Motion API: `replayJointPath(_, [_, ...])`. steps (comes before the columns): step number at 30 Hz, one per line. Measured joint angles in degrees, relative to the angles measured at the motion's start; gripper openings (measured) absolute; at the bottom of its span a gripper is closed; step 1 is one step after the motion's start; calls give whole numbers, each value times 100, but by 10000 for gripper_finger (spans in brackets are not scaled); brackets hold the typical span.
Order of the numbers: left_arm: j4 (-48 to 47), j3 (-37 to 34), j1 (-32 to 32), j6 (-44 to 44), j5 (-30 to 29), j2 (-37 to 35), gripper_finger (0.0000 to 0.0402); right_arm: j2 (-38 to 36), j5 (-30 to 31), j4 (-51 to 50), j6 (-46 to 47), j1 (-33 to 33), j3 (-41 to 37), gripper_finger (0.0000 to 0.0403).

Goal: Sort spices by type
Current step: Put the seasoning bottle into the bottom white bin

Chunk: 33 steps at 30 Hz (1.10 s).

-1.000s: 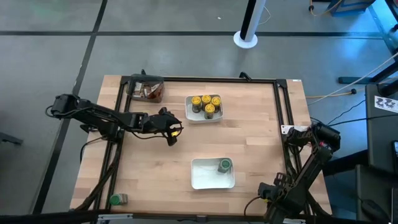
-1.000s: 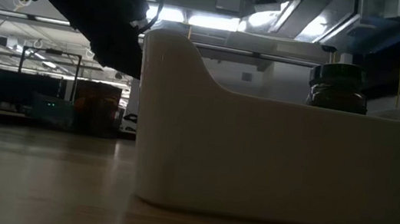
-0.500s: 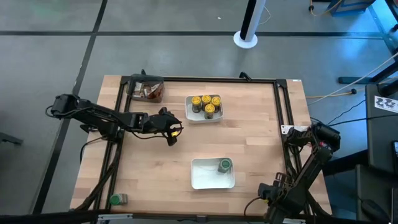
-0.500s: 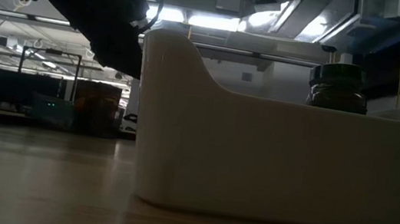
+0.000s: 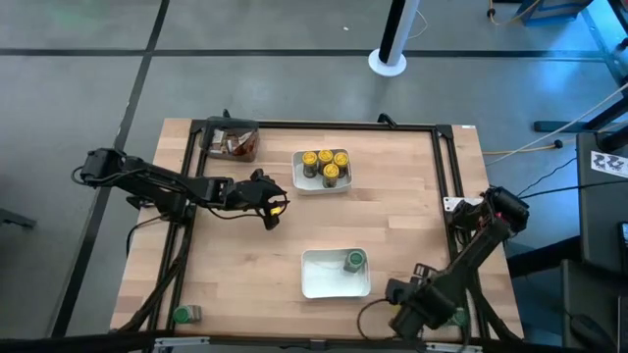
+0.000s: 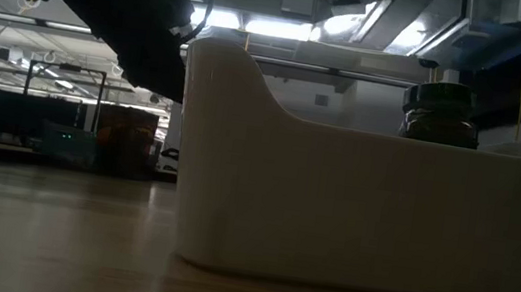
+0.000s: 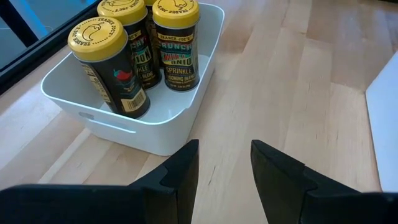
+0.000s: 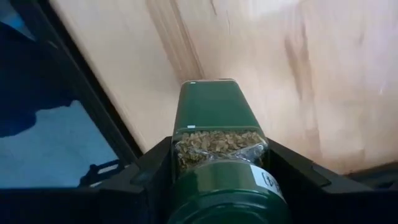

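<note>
Your right claw [image 8: 214, 180] is clamped on a green-lidded jar [image 8: 214, 134], which sits squarely between its two dark fingers [image 8: 292, 171]. The jar is clear, packed with pale greenish-brown flakes, and has a round dark green cap; a white label edge shows on its body. In the overhead view this claw [image 5: 414, 302] is low over the table's near right corner, beside the black frame rail, and the jar is hidden there under the claw.

Counting green-lidded jars, you have four in sight: the held one, one standing in the near white tray [image 5: 319, 279] at its right end [image 5: 354, 260], one lying at the table's near left corner [image 5: 182, 315], and one at its near right corner. In the table-level view the tray's jar [image 6: 442, 111] rises dark above the tray wall.

There are four yellow-lidded jars [image 5: 325, 165], grouped upright in the far white tray [image 5: 299, 182]. Your left wrist camera shows three of them close up [image 7: 176, 43]: dark bodies, printed labels, bright yellow caps with a drawn emblem.

Brown-orange packets [image 5: 235, 146] lie in the dark bin [image 5: 228, 128] at the far left; their number cannot be told.

Your left claw [image 7: 224, 165] hangs above bare wood just short of the far tray, its fingers apart and holding nothing. Overhead, it [image 5: 276, 207] is left of that tray.
</note>
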Motion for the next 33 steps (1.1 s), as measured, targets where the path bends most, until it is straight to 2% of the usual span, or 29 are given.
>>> replayJointPath(8, [0, 0, -22, 0, 0, 0, 137, 0, 533, -512, -664, -552, 955, 207])
replayJointPath(16, [2, 0, -22, 0, 0, 0, 137, -2, 1769, -403, -1488, -858, 1879, 205])
replayJointPath(25, [2, 0, -22, 0, 0, 0, 137, 54, 2396, 223, -2677, -1254, 1919, 205])
replayJointPath(33, [4, 0, -22, -2, 0, 0, 137, 86, 2491, 1361, -4007, -1785, 1917, 207])
